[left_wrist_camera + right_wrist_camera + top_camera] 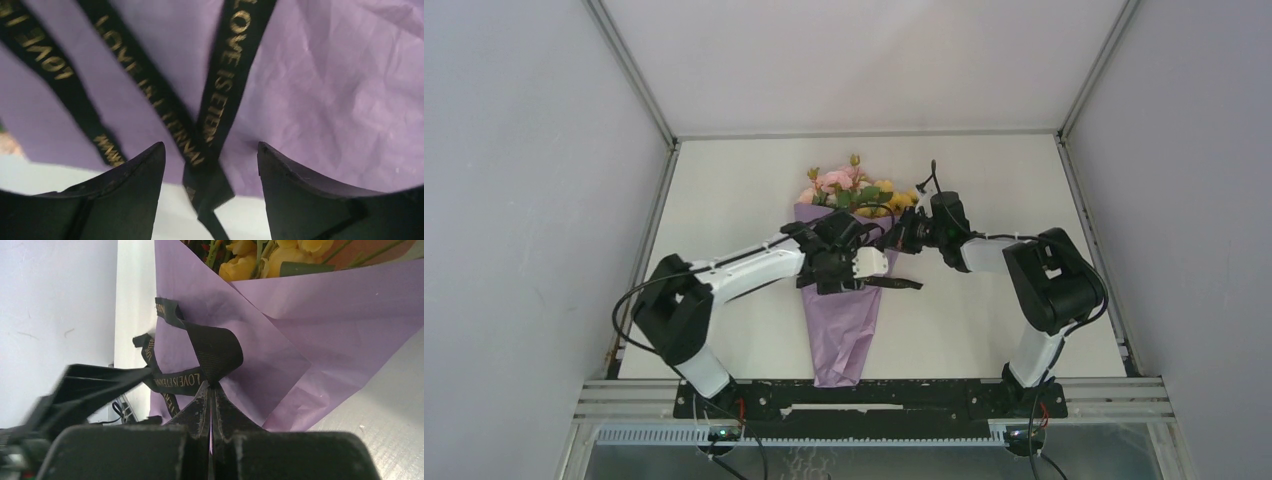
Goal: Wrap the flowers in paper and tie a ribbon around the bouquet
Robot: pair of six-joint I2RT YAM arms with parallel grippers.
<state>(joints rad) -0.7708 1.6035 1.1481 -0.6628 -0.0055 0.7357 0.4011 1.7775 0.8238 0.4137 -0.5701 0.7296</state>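
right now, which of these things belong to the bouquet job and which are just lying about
Job: flowers, purple paper wrapped round them, black ribbon across it.
Not the job: table, side walls; no stray items that I can see.

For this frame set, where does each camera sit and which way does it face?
Top external: above and behind the left arm and right arm, both in view, looking down at the table and bouquet.
Left wrist: close over the paper, facing down on the ribbon; its own jaws stand apart at the bottom.
Right wrist: low beside the bouquet, facing its paper; its own jaws are shut on the ribbon.
Shared: both wrist views show the gold-lettered ribbon on the paper.
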